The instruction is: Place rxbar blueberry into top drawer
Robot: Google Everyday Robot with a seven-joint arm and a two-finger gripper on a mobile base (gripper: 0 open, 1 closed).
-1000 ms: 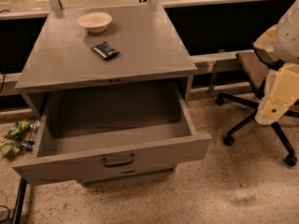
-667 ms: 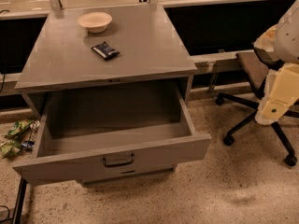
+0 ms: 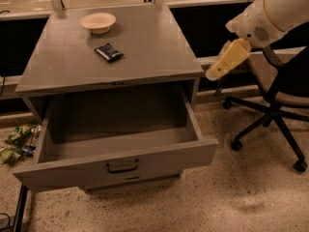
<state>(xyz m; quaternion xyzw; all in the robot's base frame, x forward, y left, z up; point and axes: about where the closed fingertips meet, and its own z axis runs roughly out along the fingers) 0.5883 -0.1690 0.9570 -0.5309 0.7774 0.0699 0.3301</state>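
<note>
The rxbar blueberry (image 3: 108,52) is a dark navy wrapper lying flat on the grey cabinet top (image 3: 149,47), left of centre and just in front of a bowl. The top drawer (image 3: 159,159) is pulled wide open below it, with nothing inside and a dark curved handle (image 3: 122,166) on its front panel. My gripper (image 3: 216,72) is pale yellow and hangs in the air off the cabinet's right front corner, above the drawer's right side. It is well to the right of the bar and holds nothing.
A cream bowl (image 3: 98,22) sits at the back left of the cabinet top. A black office chair (image 3: 273,105) stands on the floor to the right, under my arm. Crumpled green wrappers (image 3: 17,141) lie on the floor at the left.
My arm has swung to the left, from by the chair to beside the cabinet's right front corner. The bar, bowl and drawer have not moved.
</note>
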